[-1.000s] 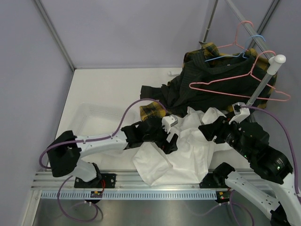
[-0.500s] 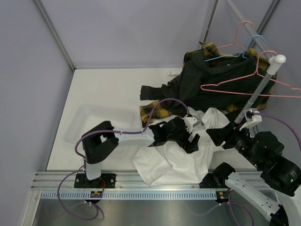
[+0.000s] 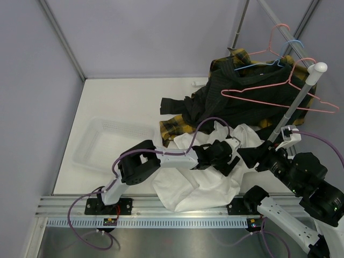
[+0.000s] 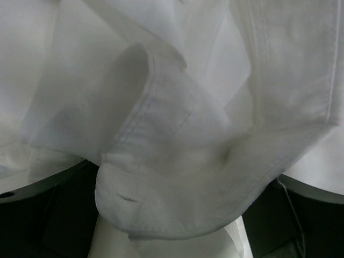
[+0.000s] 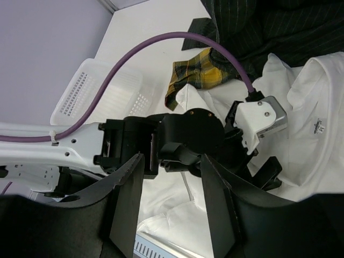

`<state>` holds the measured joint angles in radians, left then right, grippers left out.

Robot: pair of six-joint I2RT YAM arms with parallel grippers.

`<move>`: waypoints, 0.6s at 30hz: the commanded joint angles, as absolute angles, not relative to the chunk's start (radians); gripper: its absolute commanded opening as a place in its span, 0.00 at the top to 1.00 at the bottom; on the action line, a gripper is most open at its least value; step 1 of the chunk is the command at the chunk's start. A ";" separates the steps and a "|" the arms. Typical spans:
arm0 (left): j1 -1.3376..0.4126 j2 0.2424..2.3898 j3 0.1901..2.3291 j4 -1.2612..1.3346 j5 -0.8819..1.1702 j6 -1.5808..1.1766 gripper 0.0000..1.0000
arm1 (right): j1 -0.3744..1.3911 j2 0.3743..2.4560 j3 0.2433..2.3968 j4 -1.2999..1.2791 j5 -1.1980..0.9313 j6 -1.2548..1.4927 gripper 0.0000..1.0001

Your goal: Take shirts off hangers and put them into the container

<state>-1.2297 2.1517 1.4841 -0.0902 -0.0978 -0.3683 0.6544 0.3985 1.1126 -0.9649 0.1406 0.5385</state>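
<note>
The white shirt (image 3: pixel 201 185) lies crumpled at the front of the table (image 3: pixel 123 102). The pinstriped black shirt (image 3: pixel 242 102) and plaid shirt (image 3: pixel 174 129) are heaped at the back right among the pink wire hangers (image 3: pixel 279 102), and the container (image 3: pixel 107 142) at the left holds nothing, so I judge that no shirt is stowed yet. The top view gives that layout, but only the left wrist view shows the left gripper (image 3: pixel 224 161) with its fingers (image 4: pixel 45 212) spread wide about a hemmed fold of white cloth, and the right wrist view shows the right gripper (image 5: pixel 172 157) part open and empty above the left arm (image 5: pixel 54 145).

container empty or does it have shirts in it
Empty: in the top view the container shows only its bare floor; the white shirt lies on the table outside it.
</note>
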 commanded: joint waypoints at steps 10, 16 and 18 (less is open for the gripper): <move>-1.189 2.166 1.425 -0.261 -0.279 -0.474 1.00 | 0.663 0.360 1.146 -0.948 0.138 0.520 0.46; -1.216 1.778 1.253 -0.355 -0.541 -0.437 1.00 | 0.664 0.368 1.144 -0.930 0.123 0.512 0.46; -1.229 1.605 1.253 -0.441 -0.609 -0.426 1.00 | 0.663 0.376 1.157 -0.931 0.124 0.508 0.46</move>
